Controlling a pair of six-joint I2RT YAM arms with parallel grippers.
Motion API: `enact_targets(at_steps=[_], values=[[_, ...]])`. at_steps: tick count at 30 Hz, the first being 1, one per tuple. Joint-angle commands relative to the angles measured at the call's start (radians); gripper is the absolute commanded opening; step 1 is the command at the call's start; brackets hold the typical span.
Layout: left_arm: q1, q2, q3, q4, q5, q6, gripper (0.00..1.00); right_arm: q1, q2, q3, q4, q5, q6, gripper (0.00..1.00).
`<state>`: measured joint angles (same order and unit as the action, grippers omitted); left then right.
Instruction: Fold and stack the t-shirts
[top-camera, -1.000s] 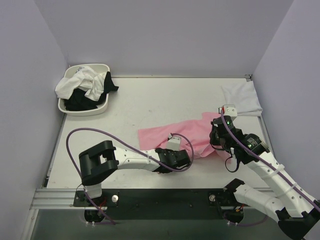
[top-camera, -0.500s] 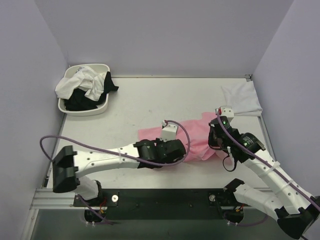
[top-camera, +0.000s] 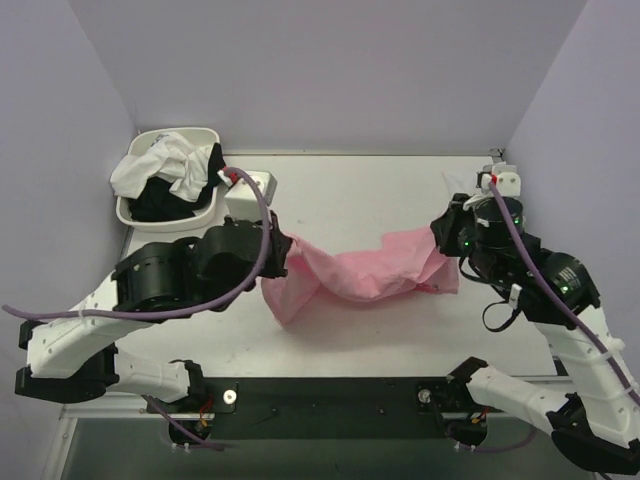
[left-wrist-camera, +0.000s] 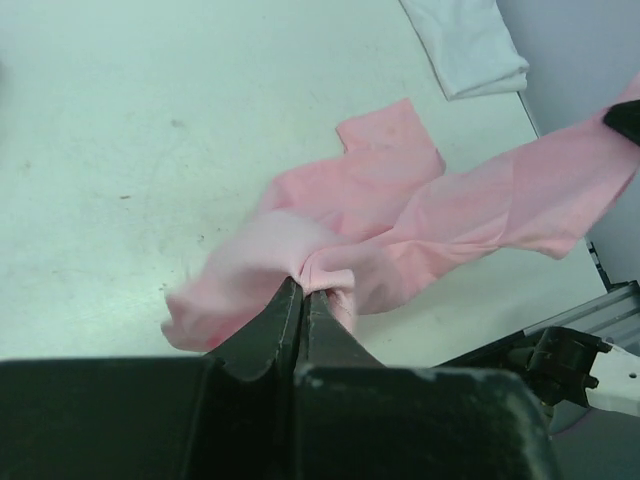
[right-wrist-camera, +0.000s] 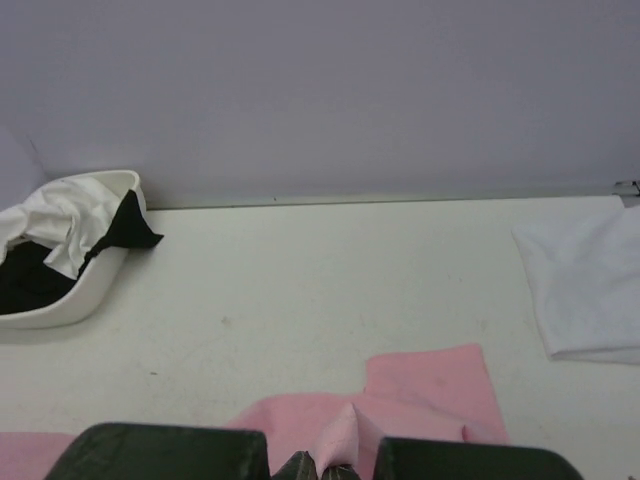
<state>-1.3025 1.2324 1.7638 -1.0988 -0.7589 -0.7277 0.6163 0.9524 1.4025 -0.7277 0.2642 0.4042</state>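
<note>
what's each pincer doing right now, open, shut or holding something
left pincer: closed, pinching one end of the pink t-shirt
right pincer: closed, pinching the other end of the same pink t-shirt

Arms held high and well apart. Left tool (top-camera: 283, 252) and right tool (top-camera: 447, 243), jaws pressed together, each pinch one end of the shirt (top-camera: 360, 272).

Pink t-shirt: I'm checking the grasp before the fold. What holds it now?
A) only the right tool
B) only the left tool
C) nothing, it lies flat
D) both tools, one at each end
D: the left tool and the right tool are each shut on the pink t-shirt, which spans between them.
</note>
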Motion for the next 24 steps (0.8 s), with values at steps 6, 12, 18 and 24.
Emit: enact_targets(at_steps=[6, 12, 18, 24], values=[[0.009, -0.037, 0.406, -0.277, -0.282, 0.198, 0.00, -0.001, 0.118, 0.447, -0.222, 0.165, -0.131, 0.00], [0.017, -0.096, 0.513, -0.268, -0.359, 0.324, 0.00, -0.007, 0.178, 0.682, -0.277, 0.184, -0.150, 0.00], [0.016, -0.128, 0.599, -0.123, -0.356, 0.499, 0.00, -0.009, 0.256, 0.926, -0.286, 0.172, -0.188, 0.00], [0.009, -0.125, 0.537, 0.155, -0.362, 0.708, 0.00, -0.009, 0.281, 0.974, -0.207, 0.093, -0.196, 0.00]])
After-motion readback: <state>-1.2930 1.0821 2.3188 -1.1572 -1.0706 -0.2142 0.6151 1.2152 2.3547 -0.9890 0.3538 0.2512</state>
